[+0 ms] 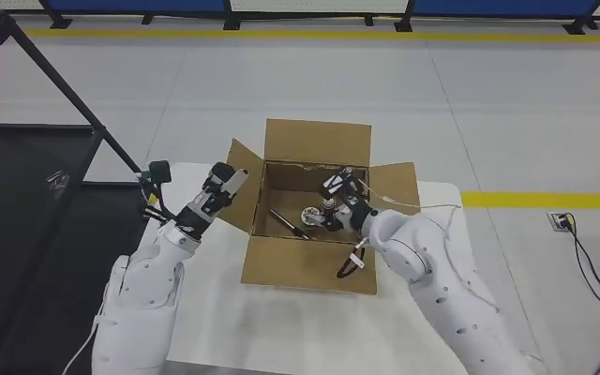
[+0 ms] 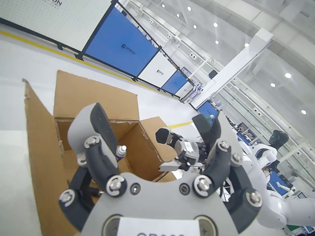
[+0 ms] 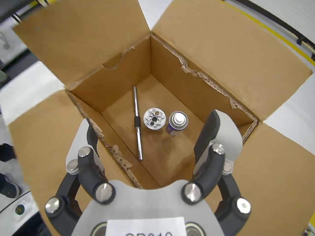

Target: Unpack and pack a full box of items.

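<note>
1. Right gripper hung over the mouth of the open cardboard box, with its fingers spread wide and nothing between them.
2. Below it, three items sat on the box floor: a thin metal rod, a round metal disc and a blue spray can.
3. That rod lay flat and carried a short black collar about midway along its length.
4. Just beside the collar lay the disc, flat, with several holes through its face.
5. On the disc's other side stood the spray can, upright with its white nozzle pointing up. Whether the can touched the disc could not be told.
6. All four box flaps were folded outward, and the cardboard along the rim looked torn and ragged in places.
7. Left gripper was outside the box, near the flap on the robot's left and raised above the worktop.
8. Its fingers were likewise spread apart and held nothing.
9. Standing on the white worktop, the box sat toward the far edge, between the two arms.
</note>
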